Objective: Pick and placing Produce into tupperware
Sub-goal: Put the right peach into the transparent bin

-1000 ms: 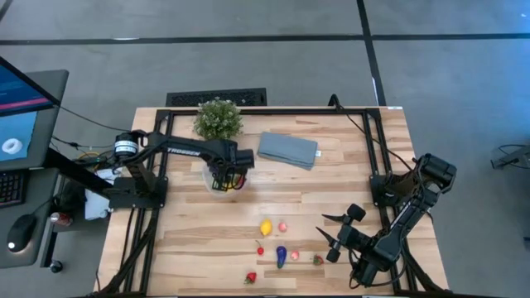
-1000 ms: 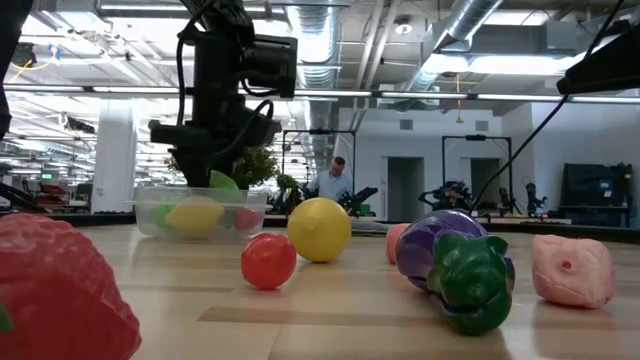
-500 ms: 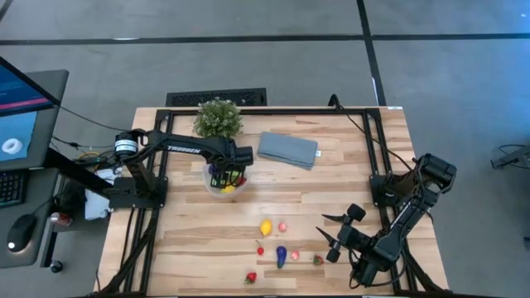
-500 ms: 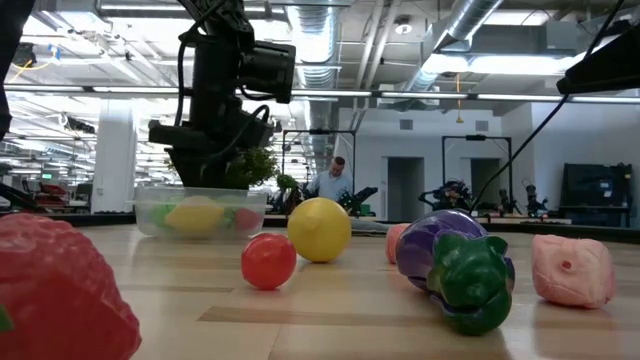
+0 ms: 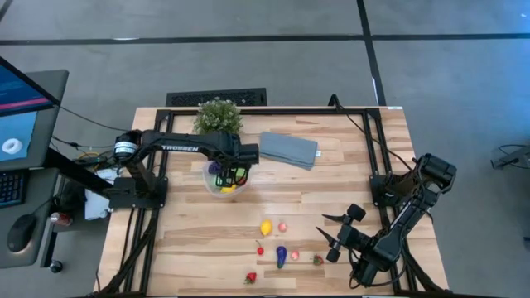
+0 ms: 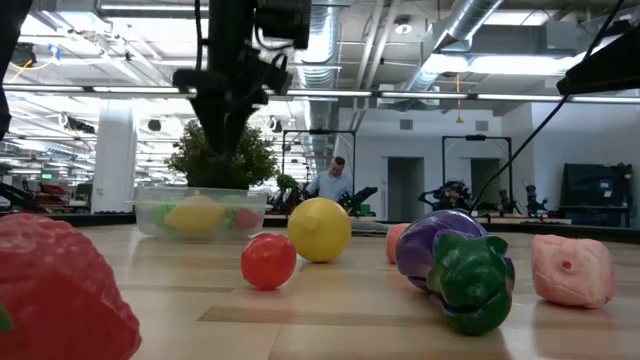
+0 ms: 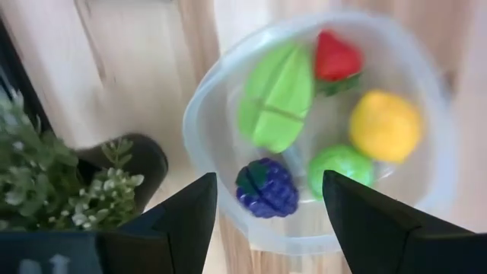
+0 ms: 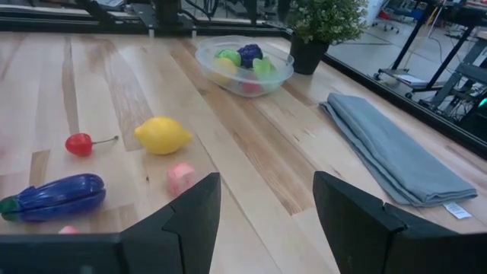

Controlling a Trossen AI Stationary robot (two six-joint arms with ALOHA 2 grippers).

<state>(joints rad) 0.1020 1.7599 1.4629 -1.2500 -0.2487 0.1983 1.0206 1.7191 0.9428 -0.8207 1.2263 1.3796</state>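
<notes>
The tupperware (image 5: 222, 180), a small clear round container, stands on the table left of centre. In it lie a green leaf piece (image 7: 278, 95), a red strawberry (image 7: 337, 57), a yellow fruit (image 7: 384, 125), a green ball (image 7: 341, 169) and purple grapes (image 7: 266, 186). My left gripper (image 7: 268, 183) hangs open well above it (image 6: 228, 140), pointing down, with nothing between its fingers. More produce lies near the front: a lemon (image 5: 266, 227), a cherry (image 5: 260, 250), an eggplant (image 5: 281, 255), pink pieces and strawberries. My right gripper (image 5: 325, 229) waits open at the front right.
A potted plant (image 5: 219, 118) stands just beyond the tupperware (image 6: 200, 212). A folded grey-blue cloth (image 5: 288, 150) lies to its right at the back. A black frame runs along the table's edges. A person (image 6: 333, 180) stands far back in the room.
My left gripper has risen straight up from the tupperware's rim to well above it, staying open. A green piece that stuck up above the rim under the fingers a second ago has dropped in among the other produce.
</notes>
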